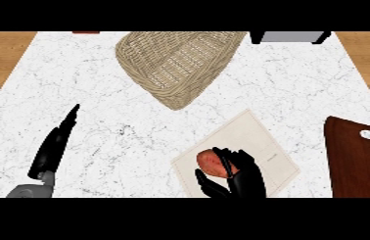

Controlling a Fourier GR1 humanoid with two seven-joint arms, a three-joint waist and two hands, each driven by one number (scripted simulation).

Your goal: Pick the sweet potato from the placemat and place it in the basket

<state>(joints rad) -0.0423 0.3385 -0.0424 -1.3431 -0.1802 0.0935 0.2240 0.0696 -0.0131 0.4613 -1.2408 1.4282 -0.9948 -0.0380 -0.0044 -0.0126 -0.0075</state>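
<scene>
1. Counter (108,111): white marbled top that filled most of the head view, with strips of wood showing past its far left and far right corners.
2. Basket (180,62): woven, pale tan, at the far centre of the counter. It stood upright, its open top facing up. Nothing could be seen inside it.
3. Placemat (253,136): cream rectangle, set askew, on the near right of the counter. It was well apart from the basket and just left of the board.
4. Sweet potato (209,160): reddish-brown, on the near left part of the placemat. Its left side was in plain sight and its right side was hidden by the hand. Whether it rested on the mat or was raised off it could not be told.
5. Right hand (242,178): black, came in from the near edge over the placemat. Its fingers were curled over the sweet potato's right side and its thumb was hooked at the near side, so the potato sat in its grasp.
6. Left hand (54,146): black, on a grey forearm, at the near left of the counter. Its fingers were straight and together, pointed far, and held nothing.
7. Board (350,156): dark brown wood, at the right edge, partly cut off.
8. Grey box (289,36): black-trimmed, at the far right edge, mostly cut off.
9. Red item (85,32): a sliver at the far left edge, too little shown to name.
</scene>
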